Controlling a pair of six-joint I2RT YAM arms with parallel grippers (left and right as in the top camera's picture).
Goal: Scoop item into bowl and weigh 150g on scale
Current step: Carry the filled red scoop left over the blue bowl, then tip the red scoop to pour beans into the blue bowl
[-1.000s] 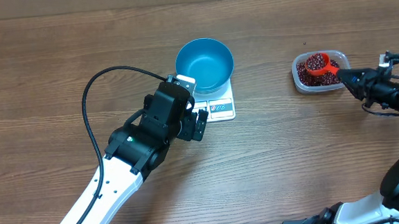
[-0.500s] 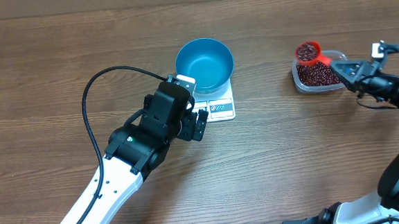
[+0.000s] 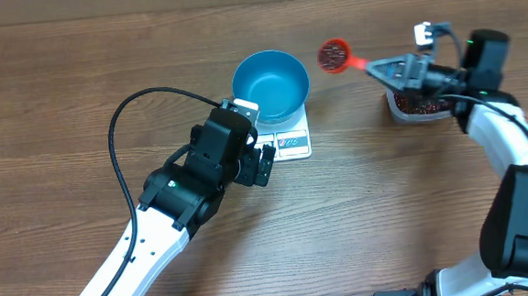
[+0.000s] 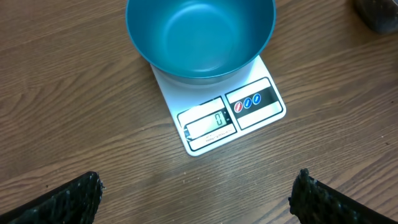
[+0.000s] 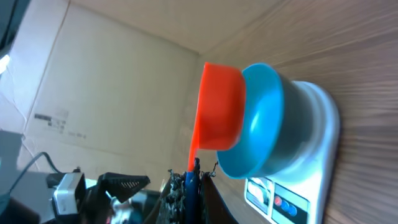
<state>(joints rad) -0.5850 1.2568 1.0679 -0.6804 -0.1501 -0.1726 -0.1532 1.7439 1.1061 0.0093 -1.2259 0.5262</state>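
The blue bowl (image 3: 270, 85) stands on the white scale (image 3: 291, 144), and it is bare inside in the left wrist view (image 4: 200, 37). The scale's display (image 4: 208, 124) reads 0. My right gripper (image 3: 386, 68) is shut on the handle of an orange scoop (image 3: 334, 55) filled with dark red beans. It holds the scoop in the air just right of the bowl. In the right wrist view the scoop (image 5: 217, 109) sits beside the bowl's rim (image 5: 264, 118). My left gripper (image 3: 265, 163) hangs open near the scale's front edge, fingers (image 4: 68, 199) far apart.
A clear plastic tub (image 3: 396, 109) with more beans (image 3: 422, 107) sits on the table at the right, under my right arm. The left arm's black cable (image 3: 129, 110) loops over the wood to the left of the bowl.
My right gripper has lifted the loaded scoop out of the tub and carried it left to the bowl's right side. The left arm has not moved.
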